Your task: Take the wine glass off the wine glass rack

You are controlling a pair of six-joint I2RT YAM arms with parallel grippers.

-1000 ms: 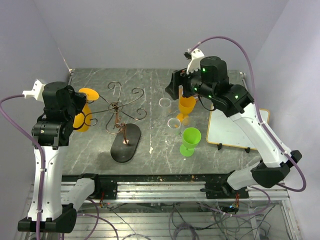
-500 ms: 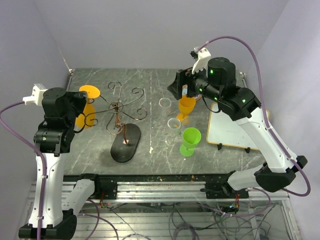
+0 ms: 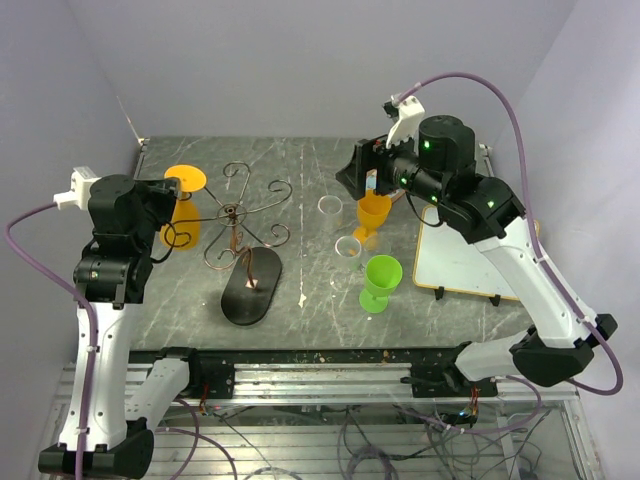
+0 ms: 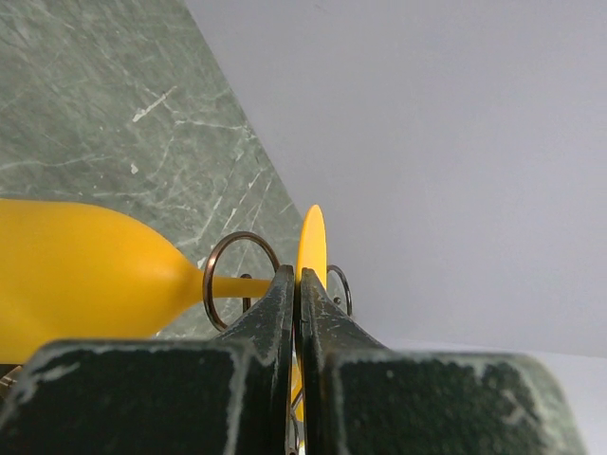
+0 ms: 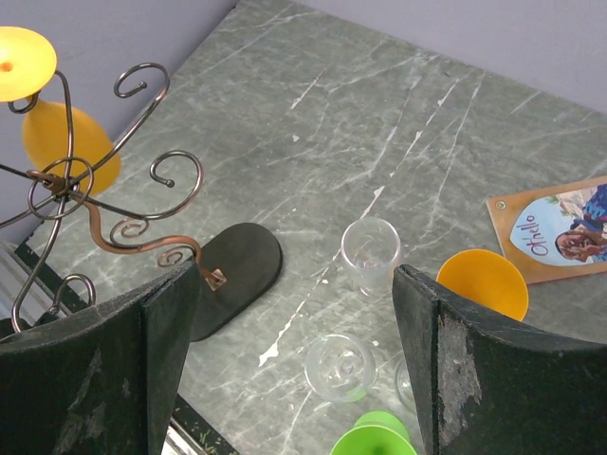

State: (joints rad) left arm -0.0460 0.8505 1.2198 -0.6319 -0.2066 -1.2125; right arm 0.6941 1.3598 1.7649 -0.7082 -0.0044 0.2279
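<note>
Gripping: left claw (image 4: 299,284) clenched on the flat foot of the orange wine glass (image 4: 85,275).
Glass: foot uppermost, stem through a wire loop on the rack's (image 3: 233,212) left side.
Right claw (image 5: 296,313): released, jaws wide, holding nothing.
Writing: card (image 5: 560,232) reads "Philly".

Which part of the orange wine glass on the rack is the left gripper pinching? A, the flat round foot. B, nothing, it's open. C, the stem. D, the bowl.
A: the left wrist view shows the left gripper shut on the thin edge of the wine glass foot disc.
</note>
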